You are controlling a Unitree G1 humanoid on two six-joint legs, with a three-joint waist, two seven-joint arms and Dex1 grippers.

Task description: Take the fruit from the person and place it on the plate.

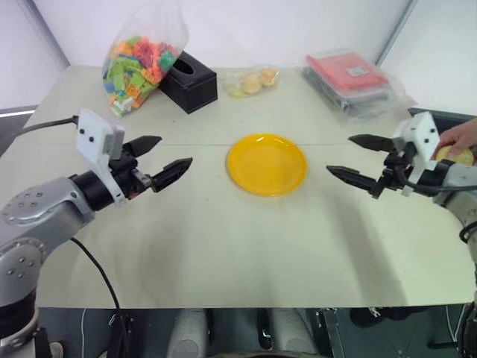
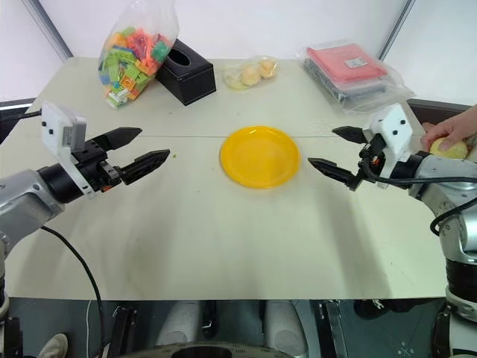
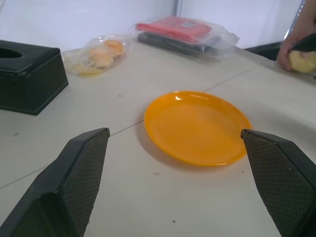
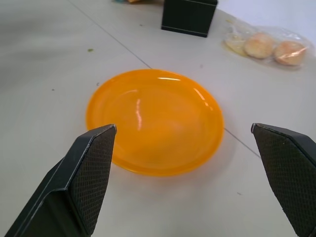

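The matte off-white table (image 1: 223, 239) carries the round, shallow, glossy yellow plate (image 1: 267, 164) at its middle, bare. Both black two-fingered grippers, left (image 1: 164, 159) and right (image 1: 359, 159), hover spread wide, facing the plate. The pale yellow, bumpy fruit (image 2: 449, 148) sits in the person's hand (image 2: 452, 130) beside the right wrist; that gripper should turn outward and close gently around its rounded middle.

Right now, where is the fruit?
The fruit sits in the person's hand at the table's far right edge, just behind the open right gripper.
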